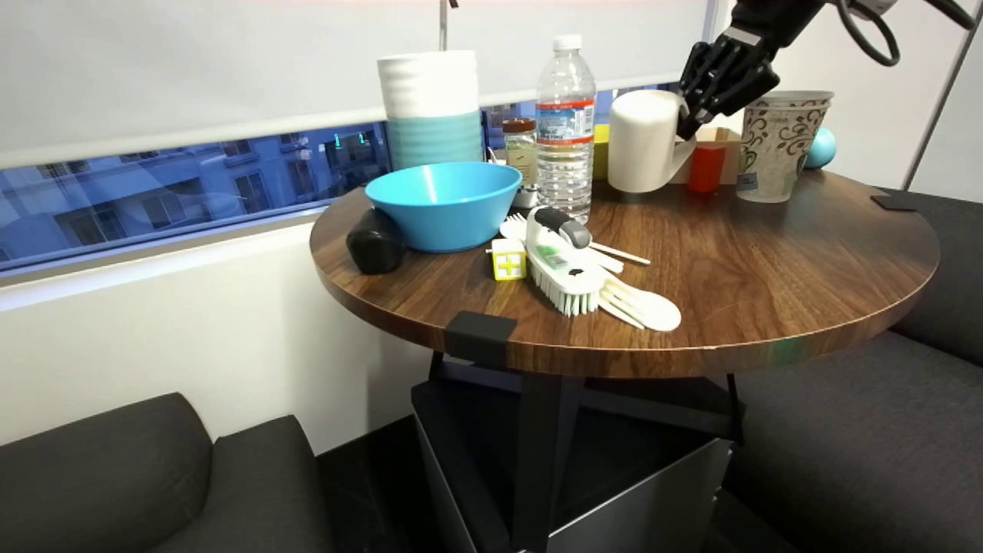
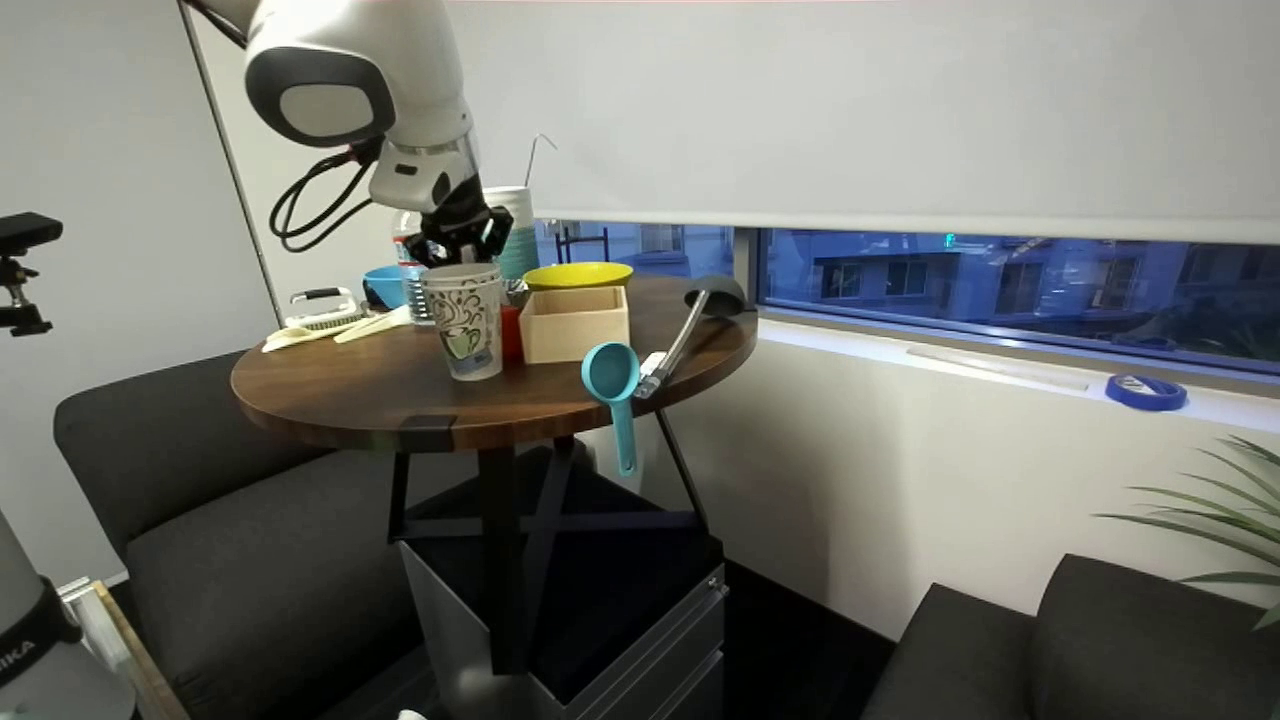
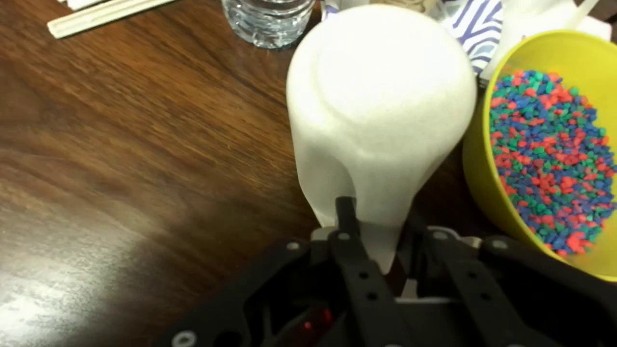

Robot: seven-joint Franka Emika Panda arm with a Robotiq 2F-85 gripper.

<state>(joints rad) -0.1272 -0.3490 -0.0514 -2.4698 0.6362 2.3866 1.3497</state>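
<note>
White mug point(image 3: 381, 82), handle point(image 3: 383, 193) clamped in end effector point(image 3: 379, 220); coloured granules point(image 3: 549, 164), wrist view only

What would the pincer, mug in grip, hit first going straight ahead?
Likely the wooden tabletop: the pincer points obliquely down at it. The gripped white mug would travel along and probably touch first. The water bottle looks near that line; depth is unclear.

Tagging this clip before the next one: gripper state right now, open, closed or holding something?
Gripper: closed, holding the white mug by its handle.
</note>
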